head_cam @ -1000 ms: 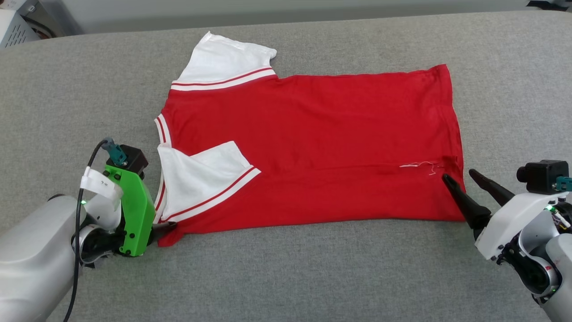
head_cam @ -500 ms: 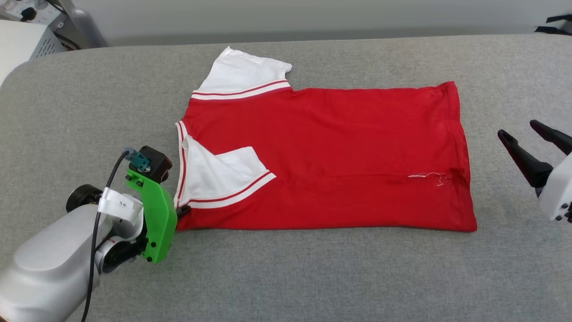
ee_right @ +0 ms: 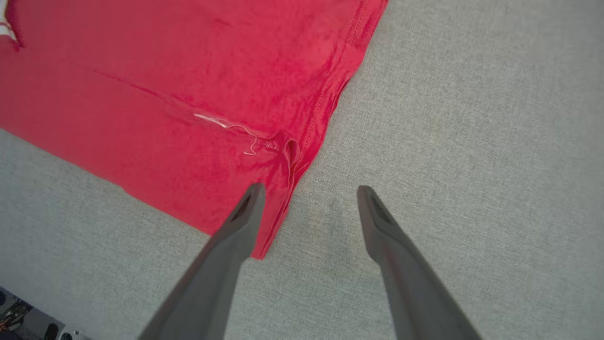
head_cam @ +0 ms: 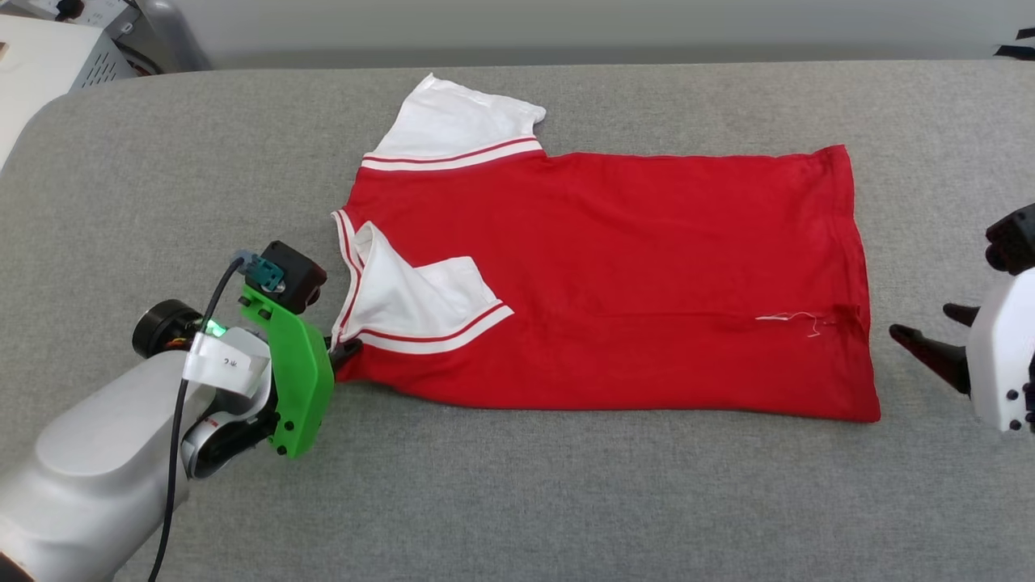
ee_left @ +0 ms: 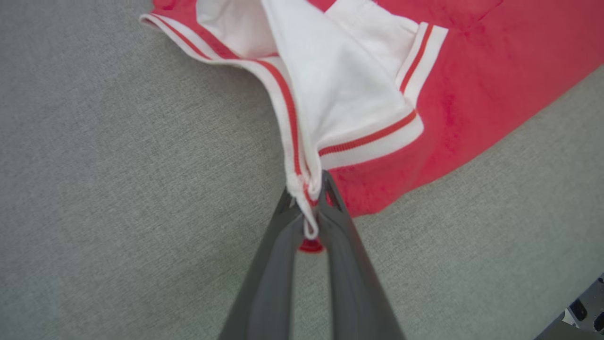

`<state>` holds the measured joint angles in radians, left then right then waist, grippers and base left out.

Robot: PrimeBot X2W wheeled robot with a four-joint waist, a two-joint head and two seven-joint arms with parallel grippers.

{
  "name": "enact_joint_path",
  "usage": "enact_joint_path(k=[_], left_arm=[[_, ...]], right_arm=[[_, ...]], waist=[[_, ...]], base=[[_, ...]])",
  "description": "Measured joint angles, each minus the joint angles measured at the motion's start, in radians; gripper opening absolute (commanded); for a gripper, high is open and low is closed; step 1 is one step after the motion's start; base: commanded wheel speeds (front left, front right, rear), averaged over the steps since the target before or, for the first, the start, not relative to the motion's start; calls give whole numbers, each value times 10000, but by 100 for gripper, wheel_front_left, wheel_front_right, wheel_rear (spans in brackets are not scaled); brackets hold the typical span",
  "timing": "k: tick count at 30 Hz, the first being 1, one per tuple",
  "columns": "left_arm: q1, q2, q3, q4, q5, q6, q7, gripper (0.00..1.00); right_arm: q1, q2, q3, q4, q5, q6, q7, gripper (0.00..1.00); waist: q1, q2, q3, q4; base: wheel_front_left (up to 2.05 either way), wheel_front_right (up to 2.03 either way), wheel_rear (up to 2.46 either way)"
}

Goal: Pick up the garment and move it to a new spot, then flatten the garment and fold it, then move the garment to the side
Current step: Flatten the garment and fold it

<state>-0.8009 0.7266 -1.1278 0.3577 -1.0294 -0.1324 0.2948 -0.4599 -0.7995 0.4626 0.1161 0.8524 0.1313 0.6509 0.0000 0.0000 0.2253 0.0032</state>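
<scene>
On a grey table (head_cam: 517, 501) lies one garment (head_cam: 631, 259), a red shirt spread mostly flat, collar end towards the robot's left and hem towards its right. It has two white sleeves with red-and-white striped trim. The far sleeve (head_cam: 457, 121) sticks out flat onto the table, and the near sleeve (head_cam: 412, 299) is folded inward over the red body. One loose white thread (head_cam: 796, 321) lies on the red cloth near the hem's near corner.

Two grippers are present, each with two dark fingers. The left gripper (ee_left: 307, 200) is closed tight on the garment's near left corner, pinching the striped trim and a bit of red cloth, which is drawn into a point at the fingers. The right gripper (ee_right: 310, 187) is spread wide and holds nothing. It sits just beside the near right hem corner. Seen from the right wrist, one finger overlaps the red edge and the other is over bare table; whether it touches the cloth cannot be told.

One white box (head_cam: 40, 65) stands beyond the table's far left corner.
</scene>
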Motion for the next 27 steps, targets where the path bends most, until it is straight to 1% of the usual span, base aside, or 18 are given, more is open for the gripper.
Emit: enact_joint_path(k=[5, 12, 16, 19, 20, 21, 23, 27], left_arm=[[-181, -113, -84, -2, 21, 0, -140, 0], [-422, -173, -257, 54, 42, 0, -297, 0], [-444, -194, -320, 140, 48, 0, -391, 0], [-481, -201, -343, 207, 31, 0, -491, 0], [-480, -205, -357, 230, 21, 0, -518, 0], [-479, -211, -368, 253, -2, 0, -571, 0], [-469, -217, -395, 337, -27, 0, -658, 0], [-316, -215, -447, 520, -192, 0, -869, 0]], right_arm=[[27, 483, 447, 570, -44, 0, 119, 100], [110, 1081, 1131, 1519, -79, -4, -207, 100], [78, 1062, 1528, 1802, -205, -17, -370, 100], [60, 1068, 1592, 2071, -111, -12, -598, 100], [44, 1081, 1634, 2146, -69, -12, -677, 82], [31, 1087, 1657, 2192, -19, -12, -767, 26], [22, 1097, 1762, 2303, 31, -12, -1043, 0], [-14, 1164, 2019, 2353, 138, -12, -1565, 0]], waist=[[0, 0, 180, 120], [0, 0, 520, 278], [0, 0, 687, 342], [0, -1, 748, 372], [0, 0, 742, 370], [0, 0, 729, 365], [0, 0, 664, 347], [1, 0, 412, 292]], base=[[0, 0, 0], [0, 0, 0], [0, 0, 0], [0, 0, 0], [0, 0, 0], [0, 0, 0], [0, 0, 0], [0, 0, 0]])
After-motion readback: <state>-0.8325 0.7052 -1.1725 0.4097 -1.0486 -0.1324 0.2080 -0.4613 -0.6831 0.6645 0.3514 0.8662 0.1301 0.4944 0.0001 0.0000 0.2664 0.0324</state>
